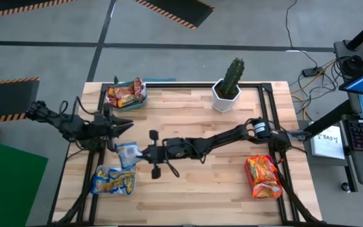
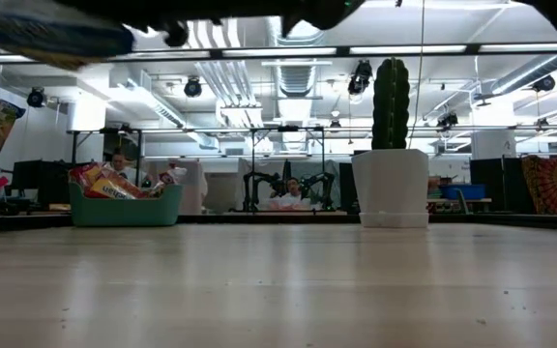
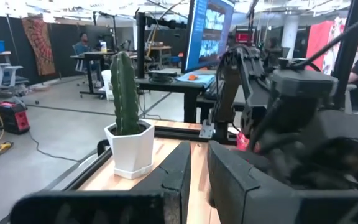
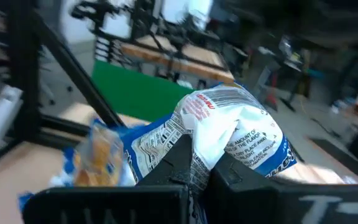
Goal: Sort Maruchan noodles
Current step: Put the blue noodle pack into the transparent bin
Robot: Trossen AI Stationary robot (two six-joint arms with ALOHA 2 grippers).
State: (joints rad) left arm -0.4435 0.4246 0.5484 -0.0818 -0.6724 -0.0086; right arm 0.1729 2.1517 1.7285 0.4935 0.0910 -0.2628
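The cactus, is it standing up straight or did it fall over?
Standing up straight. The cactus points straight up out of its white pot, and the pot sits flat on the table. Nothing touches it.

I'm working in an open robotics lab: ceiling ducts (image 2: 220,82), computer monitors (image 3: 209,28), more arm rigs (image 2: 283,184), seated people (image 3: 82,45).

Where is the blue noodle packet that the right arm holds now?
In the high view, the blue noodle packet hangs in the right gripper, left of centre, above the blue packets tray.
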